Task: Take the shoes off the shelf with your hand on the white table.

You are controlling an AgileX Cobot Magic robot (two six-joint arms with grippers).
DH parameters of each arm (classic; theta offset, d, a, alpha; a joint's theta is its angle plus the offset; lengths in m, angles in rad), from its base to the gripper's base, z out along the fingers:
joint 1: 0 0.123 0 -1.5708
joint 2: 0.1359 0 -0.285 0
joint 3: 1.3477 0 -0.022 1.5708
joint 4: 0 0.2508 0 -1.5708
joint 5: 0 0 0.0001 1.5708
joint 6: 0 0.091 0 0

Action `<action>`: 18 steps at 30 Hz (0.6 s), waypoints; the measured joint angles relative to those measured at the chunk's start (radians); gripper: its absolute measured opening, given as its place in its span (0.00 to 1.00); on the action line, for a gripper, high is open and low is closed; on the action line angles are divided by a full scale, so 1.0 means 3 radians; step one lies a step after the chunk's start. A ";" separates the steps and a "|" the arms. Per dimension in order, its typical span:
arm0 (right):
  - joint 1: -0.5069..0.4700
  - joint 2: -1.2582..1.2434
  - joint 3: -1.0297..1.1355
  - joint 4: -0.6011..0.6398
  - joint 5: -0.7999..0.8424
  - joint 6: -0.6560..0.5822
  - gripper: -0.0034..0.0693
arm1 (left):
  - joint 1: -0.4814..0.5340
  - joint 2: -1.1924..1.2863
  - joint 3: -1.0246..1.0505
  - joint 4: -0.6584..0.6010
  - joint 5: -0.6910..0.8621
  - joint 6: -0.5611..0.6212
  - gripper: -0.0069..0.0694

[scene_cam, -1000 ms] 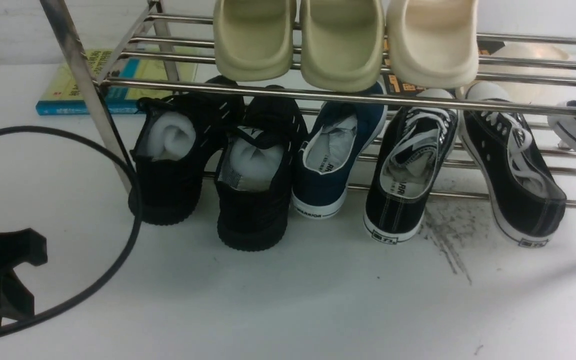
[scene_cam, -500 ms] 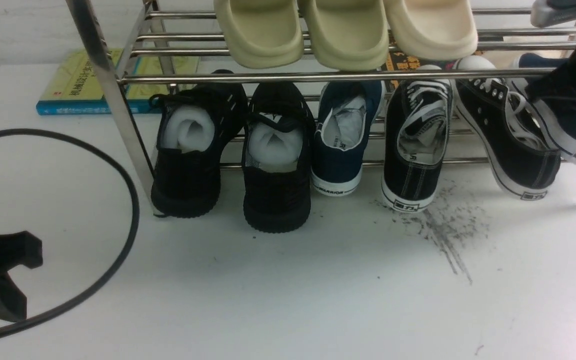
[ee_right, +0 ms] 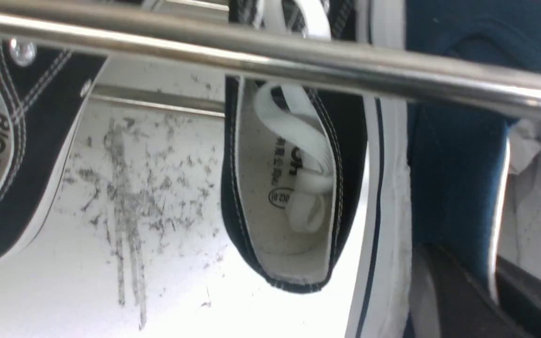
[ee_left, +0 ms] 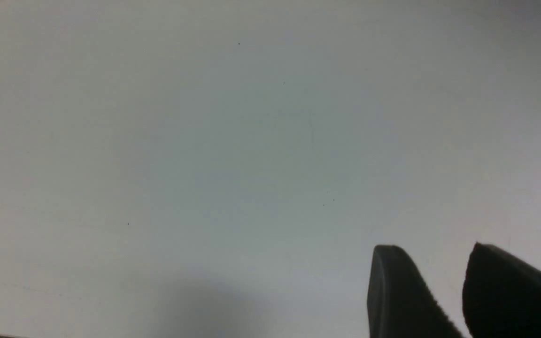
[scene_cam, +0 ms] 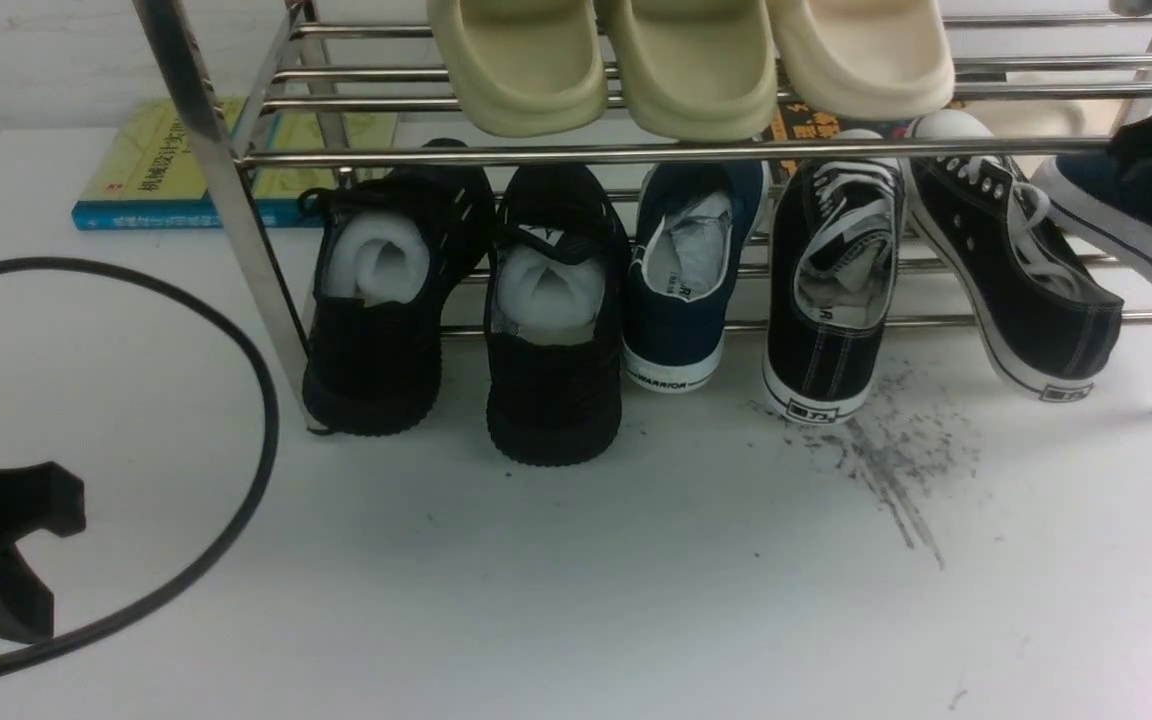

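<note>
Pincer (ee_right: 486,300) on navy shoe (ee_right: 453,164) (mate (scene_cam: 678,335): WARRIOR)

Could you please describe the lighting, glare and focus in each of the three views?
Front view: even light, fairly sharp, glints on the shelf tubes. Left wrist view: white table dim grey, left hand a dark silhouette. Right wrist view: table overexposed beside the scuff streaks, close navy shoe soft.
</note>
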 joint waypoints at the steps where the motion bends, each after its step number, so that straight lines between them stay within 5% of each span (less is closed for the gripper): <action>1: 0.0000 -0.0033 0.0000 0.0003 0.0053 0.0000 0.09 | 0.0000 0.0000 0.0000 0.0000 0.0000 0.0000 0.41; 18: -0.0001 -0.0354 0.0042 0.0214 0.0336 -0.0024 0.09 | 0.0000 0.0000 0.0000 0.0006 -0.0007 0.0000 0.41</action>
